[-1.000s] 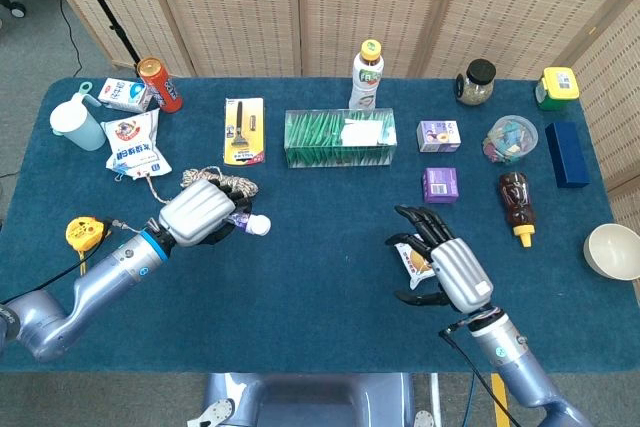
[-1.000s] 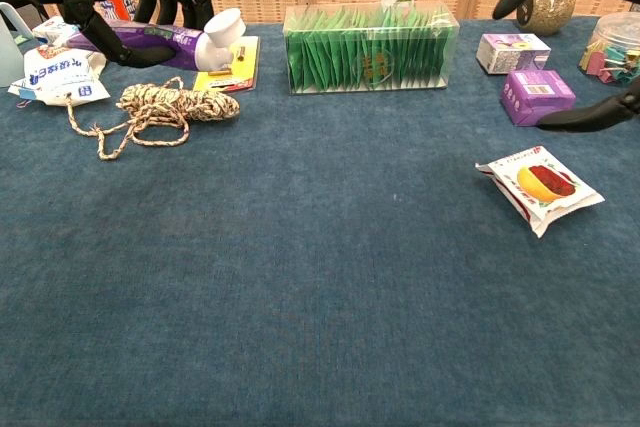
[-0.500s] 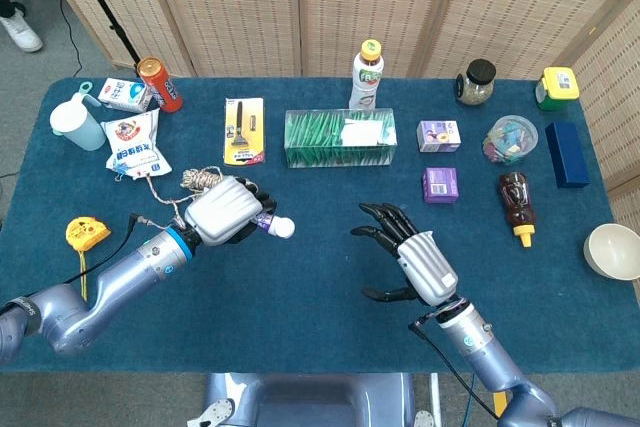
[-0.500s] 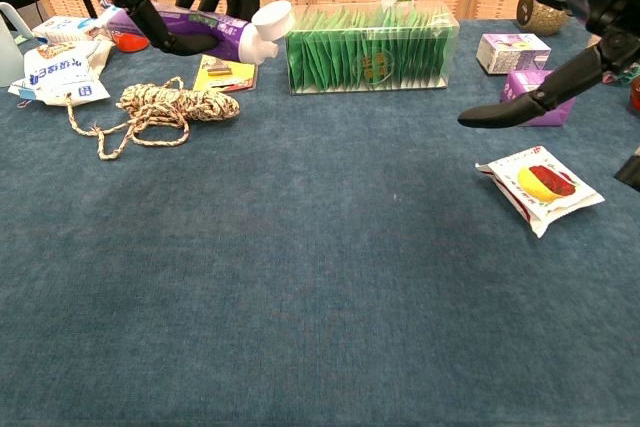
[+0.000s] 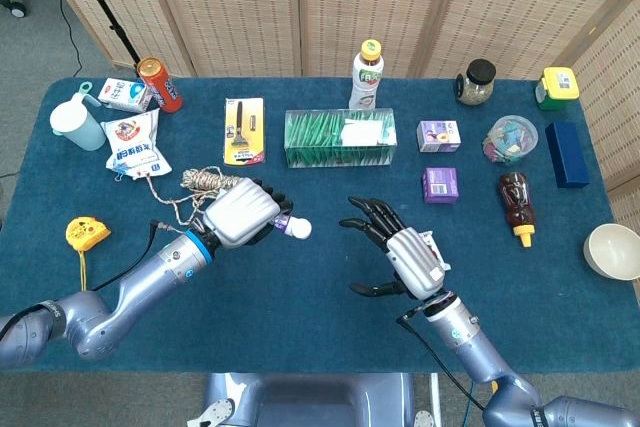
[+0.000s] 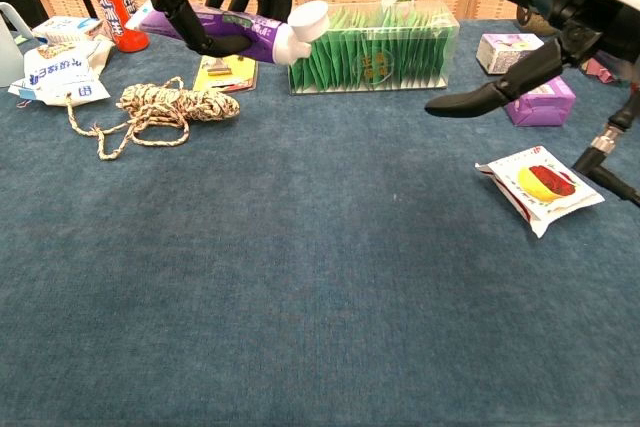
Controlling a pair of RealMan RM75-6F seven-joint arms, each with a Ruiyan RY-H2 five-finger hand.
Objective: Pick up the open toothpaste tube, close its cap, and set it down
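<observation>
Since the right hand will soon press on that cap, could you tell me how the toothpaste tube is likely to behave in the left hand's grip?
The toothpaste tube is a soft purple tube, so it will probably flex where the left hand holds its body. Its white cap end juts out unsupported, so a push from the right hand may swing it. It looks light.

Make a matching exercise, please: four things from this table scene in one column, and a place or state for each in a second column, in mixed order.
Things:
1. toothpaste tube
2. right hand
3. rope
4. snack packet

Places or states:
A. lies bundled on the cloth, below the left hand
B. lies flat on the cloth, below the right hand
C. held above the table in the left hand
D. fingers spread, holding nothing

Pairs: 1-C, 2-D, 3-A, 4-B
</observation>
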